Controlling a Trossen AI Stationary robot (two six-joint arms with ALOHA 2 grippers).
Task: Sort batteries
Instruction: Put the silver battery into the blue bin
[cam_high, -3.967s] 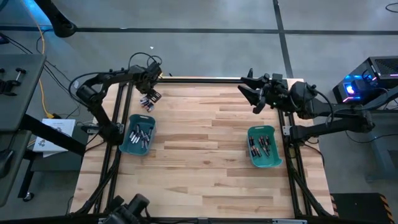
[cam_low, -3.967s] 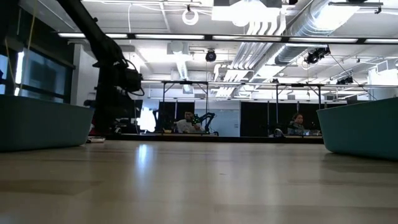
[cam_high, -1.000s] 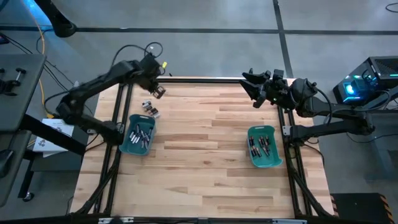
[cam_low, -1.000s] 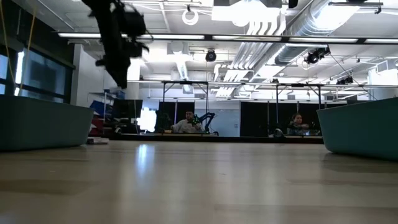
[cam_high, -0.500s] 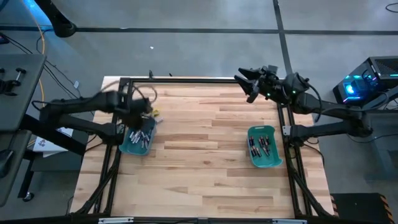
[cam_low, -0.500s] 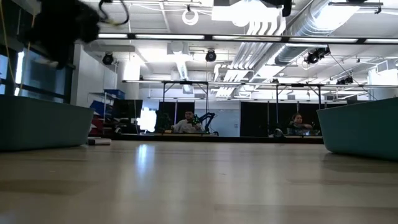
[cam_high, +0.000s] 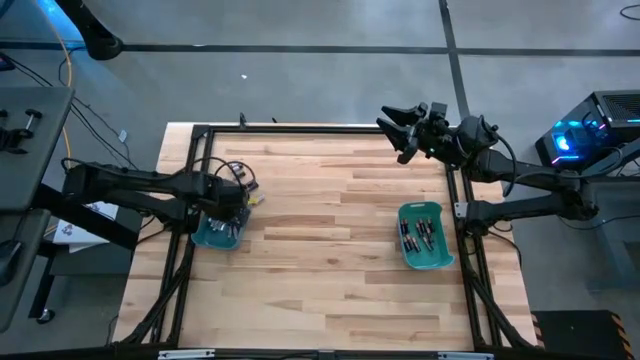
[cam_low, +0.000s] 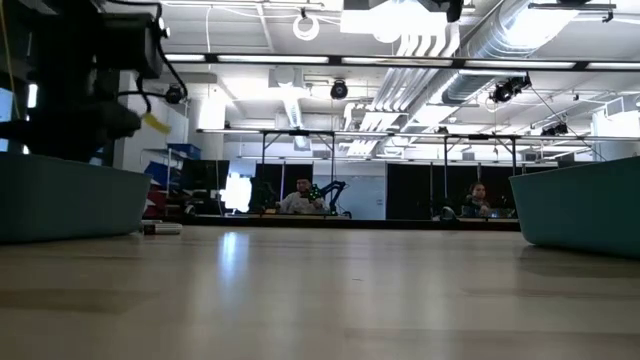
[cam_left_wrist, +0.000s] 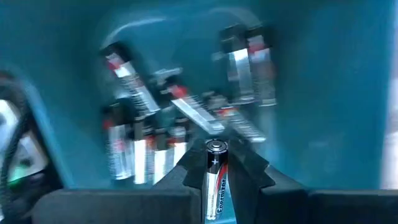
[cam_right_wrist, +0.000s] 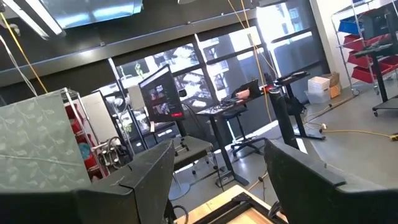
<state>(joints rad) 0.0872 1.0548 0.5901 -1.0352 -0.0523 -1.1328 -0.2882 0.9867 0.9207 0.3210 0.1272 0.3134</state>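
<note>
Left gripper (cam_left_wrist: 216, 177) hovering right over the left teal plastic bin (cam_high: 205, 236), pinching one small dark cylindrical battery with a silver tip (cam_left_wrist: 216, 180) between its fingers, above the pile of mixed cells (cam_left_wrist: 155, 146) already in there. Could easily bounce out or drop into the wrong lot if let go too high or off-centre. Right gripper (cam_high: 396, 126) parked up at the far right edge, fingers spread wide, holding nothing, well away from the right teal bin (cam_high: 407, 252).
</note>
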